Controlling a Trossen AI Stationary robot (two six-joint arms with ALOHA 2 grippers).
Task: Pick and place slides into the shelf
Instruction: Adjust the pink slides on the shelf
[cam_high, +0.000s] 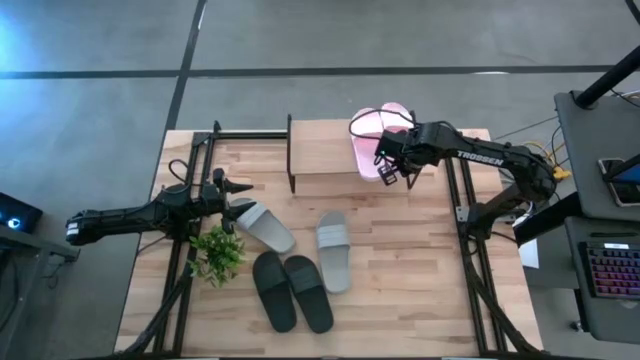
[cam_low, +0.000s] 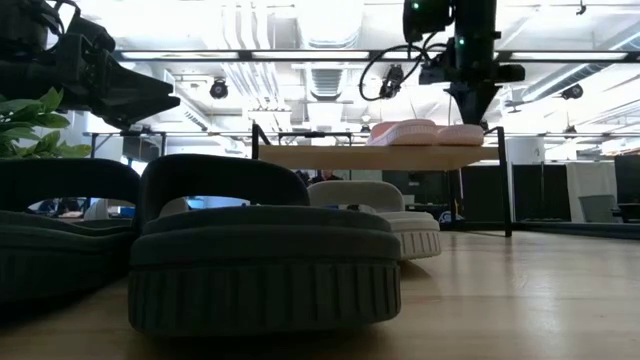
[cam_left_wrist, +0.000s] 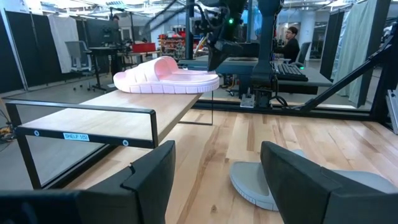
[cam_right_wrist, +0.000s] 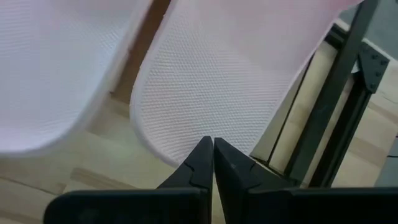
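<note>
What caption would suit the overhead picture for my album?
Right gripper hovers over pink slides on the shelf; grey and black slides wait on the table.

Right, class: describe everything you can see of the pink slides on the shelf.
The pink slides are a pale pink pair with wide straps and ridged soles, looking like soft moulded foam. They lie side by side, soles down, on the light wooden top board of the shelf, at its end nearer the right arm, their toe ends overhanging the far edge. The right end effector, fingers closed, sits at the heel end of one; contact cannot be told.
</note>
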